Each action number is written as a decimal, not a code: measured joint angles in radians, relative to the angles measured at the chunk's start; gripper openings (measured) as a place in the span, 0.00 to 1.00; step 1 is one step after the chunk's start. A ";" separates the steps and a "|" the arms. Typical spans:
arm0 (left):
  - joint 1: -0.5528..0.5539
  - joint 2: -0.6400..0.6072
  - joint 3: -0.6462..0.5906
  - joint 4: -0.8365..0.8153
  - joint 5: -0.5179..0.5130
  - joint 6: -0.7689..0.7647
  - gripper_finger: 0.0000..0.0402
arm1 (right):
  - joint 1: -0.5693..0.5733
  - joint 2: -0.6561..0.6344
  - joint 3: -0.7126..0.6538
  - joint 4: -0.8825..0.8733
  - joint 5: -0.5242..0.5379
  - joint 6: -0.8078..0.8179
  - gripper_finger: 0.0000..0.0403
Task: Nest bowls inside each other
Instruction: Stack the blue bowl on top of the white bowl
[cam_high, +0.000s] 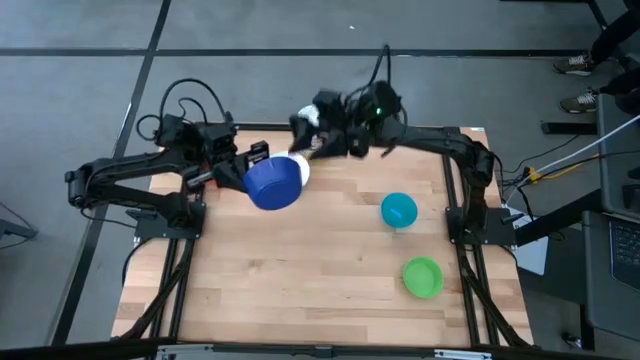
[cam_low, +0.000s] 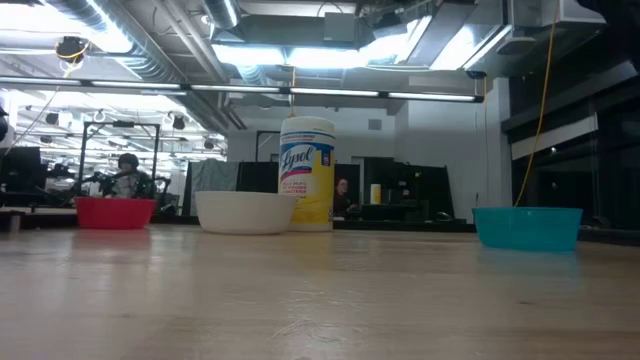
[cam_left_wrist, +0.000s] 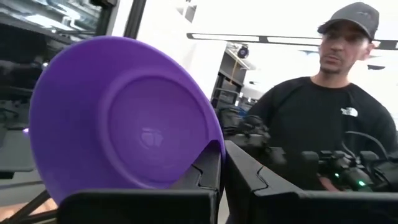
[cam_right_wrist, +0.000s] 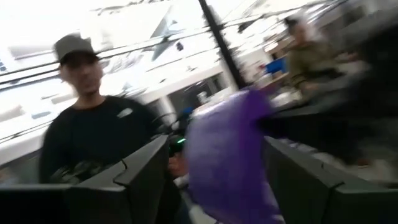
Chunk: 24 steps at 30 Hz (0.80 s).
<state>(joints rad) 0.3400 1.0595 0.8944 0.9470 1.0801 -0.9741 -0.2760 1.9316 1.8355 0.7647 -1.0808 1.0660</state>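
- Aloft, the dark blue bowl (cam_high: 274, 183) hangs above the far half of the wooden table (cam_high: 330, 270), tipped on its side and pinched at the rim by the left gripper (cam_left_wrist: 221, 171), whose fingers are clamped tight on the plastic.
- Just beside it, a white bowl (cam_low: 245, 211) sits upright in front of a Lysol wipes canister (cam_low: 307, 173); from above the dark blue bowl covers most of it.
- Facing the lifted bowl, the right gripper (cam_high: 325, 135) has its jaws spread wide with nothing in them; its wrist camera shows the bowl's edge between its fingers (cam_right_wrist: 140, 171), untouched.
- Judged from this, the step is a handover or a placing into the white bowl; it would go best if the bowl is levelled, centred over the white one and lowered before release.
- Elsewhere, the teal-blue bowl (cam_high: 398, 210) and green bowl (cam_high: 422, 277) wait well apart on the right side; the red bowl (cam_low: 115, 212) shows clearly only from table height.
- Blur in the right wrist view makes it hard to tell how close the fingers stand to the rim; a person (cam_left_wrist: 329, 118) stands beyond the table.
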 joint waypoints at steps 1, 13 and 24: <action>-0.006 -0.003 0.000 -0.005 0.002 0.004 0.00 | -0.024 0.000 0.000 0.000 0.009 0.000 0.64; -0.008 -0.047 0.000 -0.578 -0.227 0.488 0.00 | -0.317 -0.020 0.001 -0.208 -0.026 -0.001 0.59; 0.044 -0.044 0.000 -1.525 -0.802 0.891 0.00 | -0.467 -0.105 0.001 -0.337 -0.080 -0.037 0.53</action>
<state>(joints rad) 0.3838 1.0151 0.8944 -0.5780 0.2785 -0.0834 -0.7430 1.8268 1.8362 0.4272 -1.1605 1.0295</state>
